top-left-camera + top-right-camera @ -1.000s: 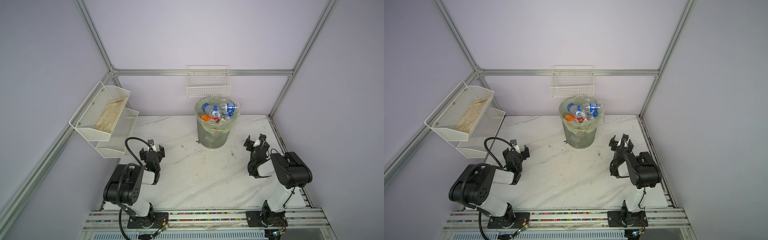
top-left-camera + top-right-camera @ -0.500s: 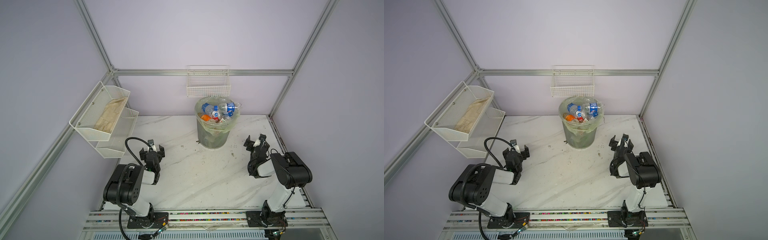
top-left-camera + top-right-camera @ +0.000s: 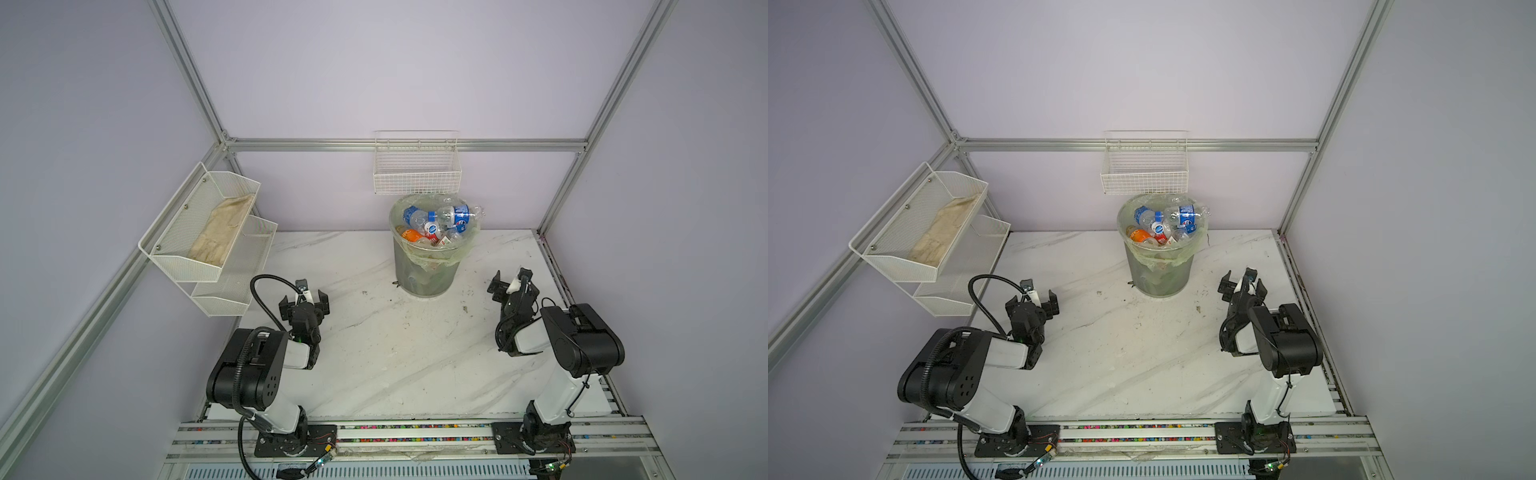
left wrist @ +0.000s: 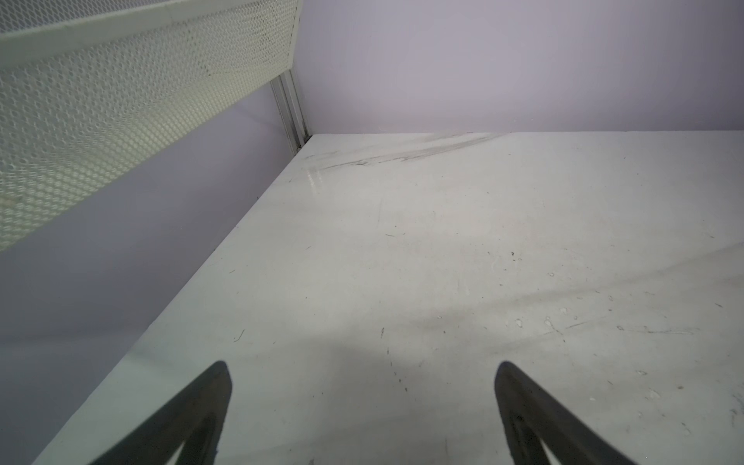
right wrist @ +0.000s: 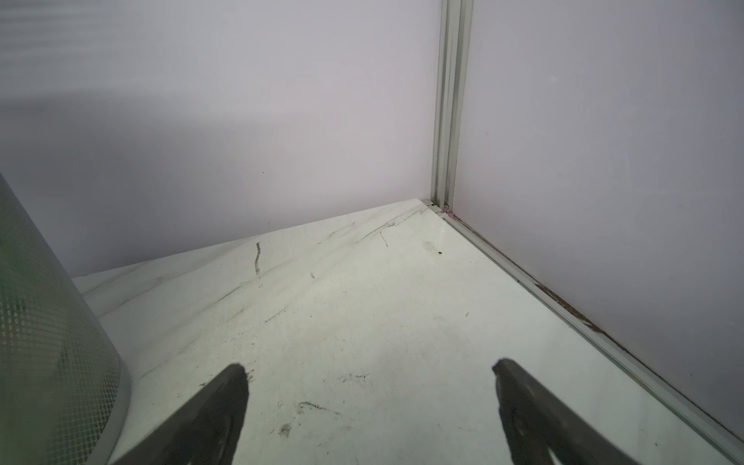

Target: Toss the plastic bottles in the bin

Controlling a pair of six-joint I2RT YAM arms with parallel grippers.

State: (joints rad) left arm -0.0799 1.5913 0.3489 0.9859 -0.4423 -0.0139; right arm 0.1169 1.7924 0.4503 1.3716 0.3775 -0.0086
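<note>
**Both top views:** even, diffuse light from above. The lavender walls are evenly lit, and the marble tabletop (image 3: 395,365) carries only faint, soft shade beside each arm. Focus is sharp throughout. The aluminium frame posts (image 3: 189,70) splay outward toward the picture edges, a wide-angle effect.

**Left wrist view:** the fingers (image 4: 189,418) of the left gripper (image 4: 362,366) are dark and blurred. A soft shadow lies between them, and a small glint marks the far tabletop.

**Right wrist view:** the fingers (image 5: 209,414) of the right gripper (image 5: 368,364) and the wall of the bin (image 5: 48,342) are out of focus.
</note>
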